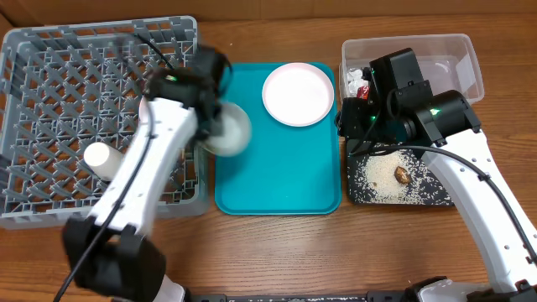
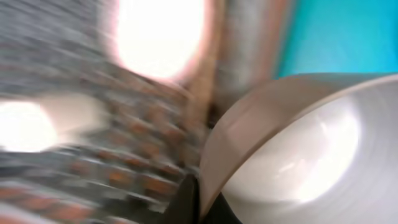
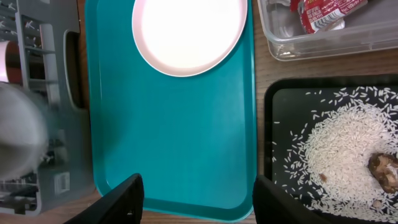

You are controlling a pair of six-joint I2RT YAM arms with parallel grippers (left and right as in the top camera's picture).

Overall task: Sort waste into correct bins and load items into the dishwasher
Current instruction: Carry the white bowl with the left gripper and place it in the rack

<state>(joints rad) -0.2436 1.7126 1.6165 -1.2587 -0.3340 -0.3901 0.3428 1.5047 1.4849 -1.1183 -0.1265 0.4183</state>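
The left gripper [image 2: 194, 200] is clamped on the rim of the white bowl [image 1: 228, 128], which sits at the right wall of the grey dish rack [image 1: 50, 75], over the left edge of the teal tray [image 1: 277, 176]; its wrist view is badly blurred. A white cup [image 1: 101, 159] lies in the rack. The round white plate [image 1: 298, 93] rests on the teal tray. The right gripper [image 3: 199, 202] is partly open and empty, over the gap between the teal tray and the black tray [image 3: 280, 102], which holds rice grains [image 1: 382, 178] and a brown lump [image 1: 402, 174]. The red-and-white wrapper [image 1: 361, 84] lies in the clear tub [image 1: 453, 50] on the counter [image 1: 277, 252].
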